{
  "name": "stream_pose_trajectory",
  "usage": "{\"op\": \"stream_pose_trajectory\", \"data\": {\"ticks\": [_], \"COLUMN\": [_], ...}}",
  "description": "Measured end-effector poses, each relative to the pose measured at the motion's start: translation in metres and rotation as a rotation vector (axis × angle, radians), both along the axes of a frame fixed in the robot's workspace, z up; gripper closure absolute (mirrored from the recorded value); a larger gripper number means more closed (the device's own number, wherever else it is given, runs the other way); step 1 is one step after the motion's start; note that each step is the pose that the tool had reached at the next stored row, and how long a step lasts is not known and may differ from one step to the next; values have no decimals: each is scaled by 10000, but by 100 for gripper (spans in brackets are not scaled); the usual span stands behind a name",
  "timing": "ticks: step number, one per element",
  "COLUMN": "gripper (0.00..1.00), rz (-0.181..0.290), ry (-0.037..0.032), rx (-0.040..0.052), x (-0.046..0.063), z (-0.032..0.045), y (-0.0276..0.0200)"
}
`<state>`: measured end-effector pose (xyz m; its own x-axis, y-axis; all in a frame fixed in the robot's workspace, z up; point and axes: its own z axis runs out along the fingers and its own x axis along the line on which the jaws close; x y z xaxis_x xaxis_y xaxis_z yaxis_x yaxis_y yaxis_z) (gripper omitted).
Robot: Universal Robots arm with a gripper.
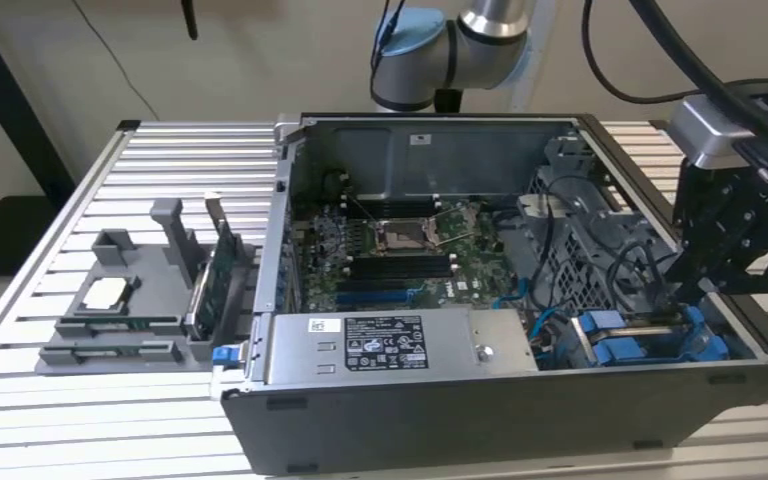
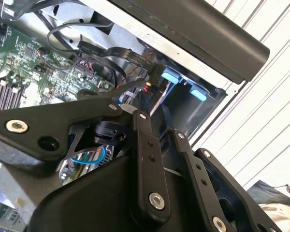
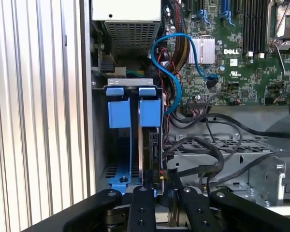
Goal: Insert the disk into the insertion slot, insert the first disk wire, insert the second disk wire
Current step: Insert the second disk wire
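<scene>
Down at the corner of the computer case (image 1: pixel 491 425) toward the exterior view's right, my pincer (image 1: pixel 691 292) reaches into the drive cage. In the second wrist view the pincer (image 2: pixel 133 107) has its tips a little apart, partly open. I cannot tell whether a thin plug is nipped between them. A black wire (image 2: pixel 111 50) ends just beyond the tips.

Just past the pincer (image 3: pixel 162 178) in the first wrist view, the disk (image 3: pixel 150 145) stands on edge in its blue carrier. It is already down inside the insertion slot (image 3: pixel 130 83), with one narrow edge facing me. A second blue carrier (image 3: pixel 119 113), which looks empty, stands just beside it.

I judge the disk dense and rigid for its size, and easily hurt by a knock. The plastic carrier probably flexes a little. The blue frame edges or its tabs look like the place to hold or press, never the bare metal face. The wires look limp and springy, so I would take them by the plug body, not the cord.

Farther out, a blue data cable (image 3: pixel 170 53) loops over the motherboard (image 3: pixel 232 63), which carries white lettering. The grey power supply box (image 1: pixel 398 345) wears a black label dense with white print and symbols. The case sits on the slatted bench (image 1: pixel 91 425).
</scene>
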<state>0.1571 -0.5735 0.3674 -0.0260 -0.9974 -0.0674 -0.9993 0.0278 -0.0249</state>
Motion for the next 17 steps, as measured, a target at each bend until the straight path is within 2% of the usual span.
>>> {"op": "stream_pose_trajectory", "data": {"ticks": [17], "gripper": [73], "rz": [0], "ry": [21], "rx": [-2], "x": [69], "z": [9], "y": [12]}}
